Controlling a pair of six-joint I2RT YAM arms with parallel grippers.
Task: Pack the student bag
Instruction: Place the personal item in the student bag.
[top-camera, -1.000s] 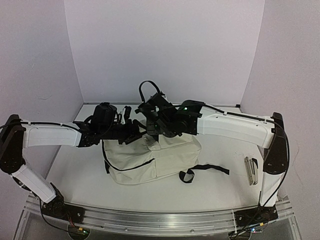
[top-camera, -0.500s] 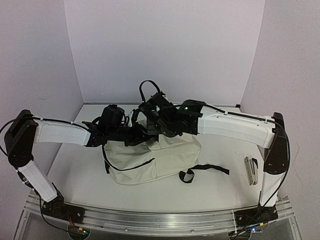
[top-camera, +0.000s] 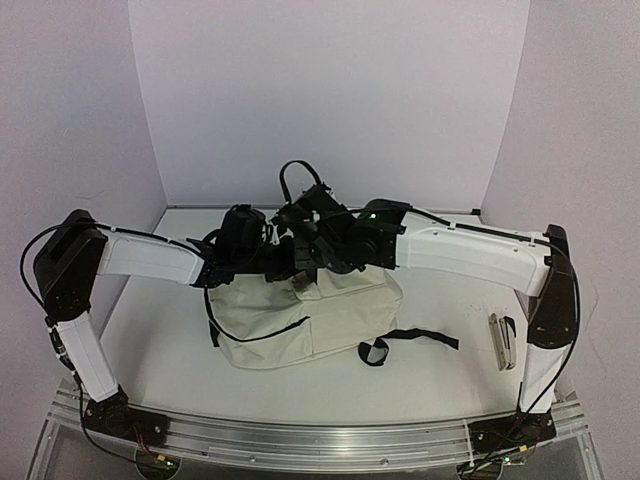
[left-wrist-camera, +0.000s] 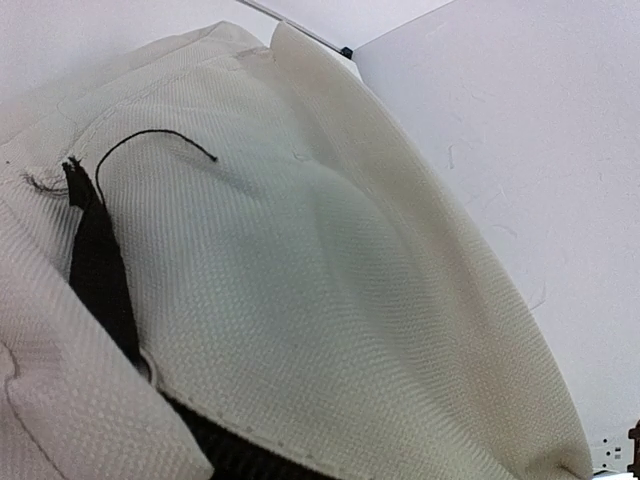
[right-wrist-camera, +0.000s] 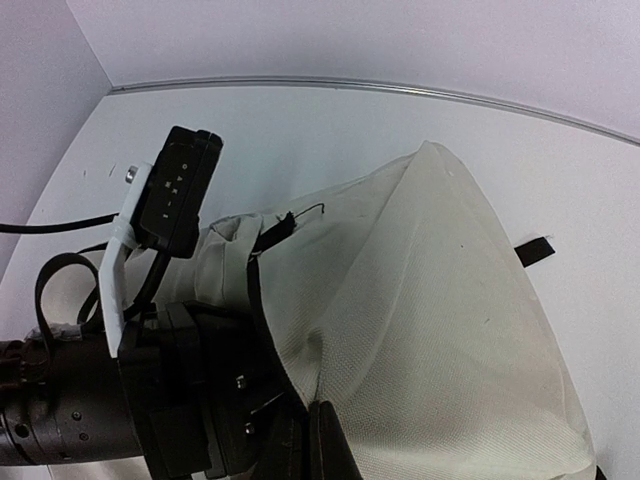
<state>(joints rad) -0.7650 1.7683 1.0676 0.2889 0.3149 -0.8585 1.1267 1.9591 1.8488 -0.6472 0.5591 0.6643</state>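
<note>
Above the silver aluminium rail (top-camera: 320, 438), the left arm (top-camera: 148, 260) and the right arm (top-camera: 470, 255) share one build: boxy white link shells between rounded matt black joint housings (top-camera: 66, 262), with thin black cables (right-wrist-camera: 50, 226) trailing alongside. A small green light (top-camera: 371, 213) glows on the right arm, far from the rail. The left arm's black camera box (right-wrist-camera: 178, 190) has a white bracket (right-wrist-camera: 115, 285) and a silver screw (right-wrist-camera: 131, 173). The right hand (right-wrist-camera: 307, 415) is plain black.

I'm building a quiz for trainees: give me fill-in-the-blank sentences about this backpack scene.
1. The backpack has ___ straps.
2. It lies on a ___ table.
3. A small grey tool lies off to the backpack's ___.
4. The right gripper is ___ on the backpack's cloth.
Missing words: black; white; right; shut.
</note>
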